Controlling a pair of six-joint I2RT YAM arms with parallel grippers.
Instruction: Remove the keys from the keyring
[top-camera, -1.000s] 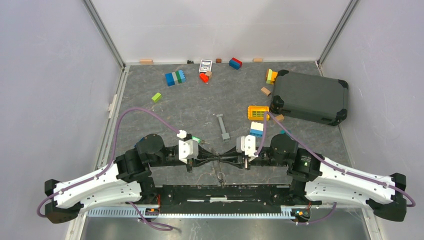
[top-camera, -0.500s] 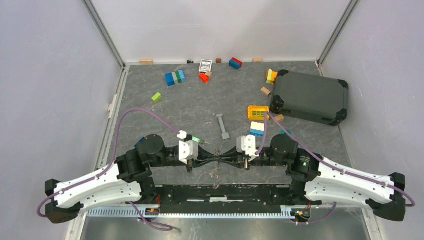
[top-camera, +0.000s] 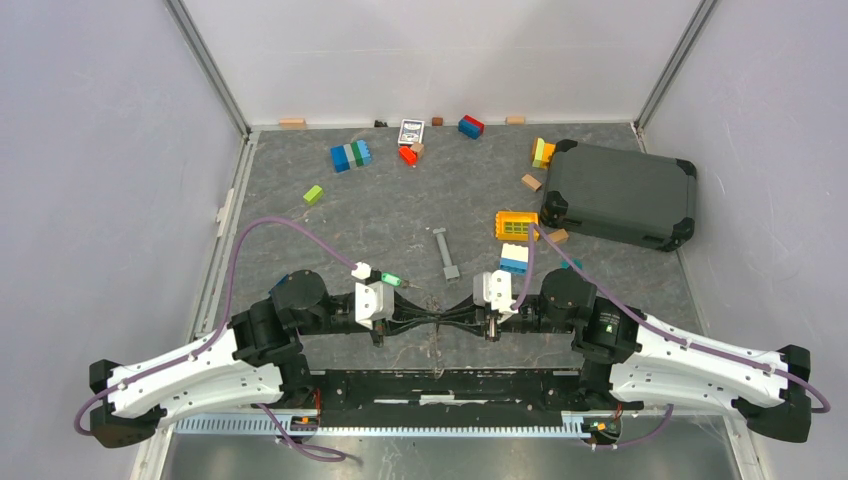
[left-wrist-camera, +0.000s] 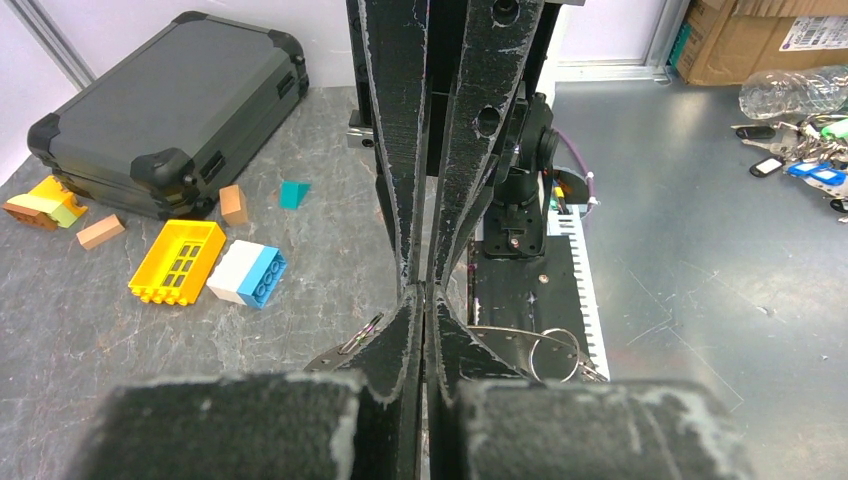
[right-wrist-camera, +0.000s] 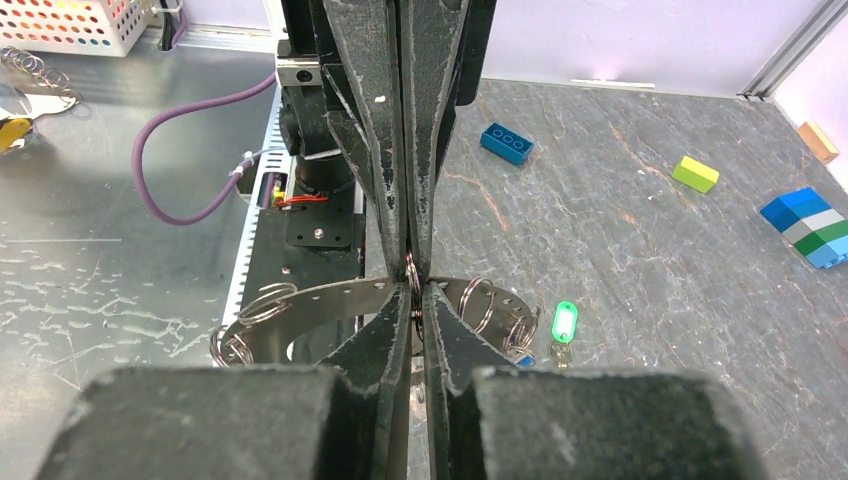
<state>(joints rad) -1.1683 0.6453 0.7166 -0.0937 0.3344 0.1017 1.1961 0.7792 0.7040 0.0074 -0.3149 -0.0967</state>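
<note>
The thin silver wire keyring (right-wrist-camera: 478, 302) sits low centre in the top view, right where the two arms meet tip to tip, bunched up with some flat silver metal. The right gripper (right-wrist-camera: 413, 296) is clenched on its wire. The left gripper (left-wrist-camera: 425, 298) is squeezed closed too, but I can't tell what it's pinching. A small silver key with a green plastic head (right-wrist-camera: 565, 322) lies on the grey stone-look bench (right-wrist-camera: 640, 230), just right of the tips in the right wrist view. Hooked on or loose, no idea.
</note>
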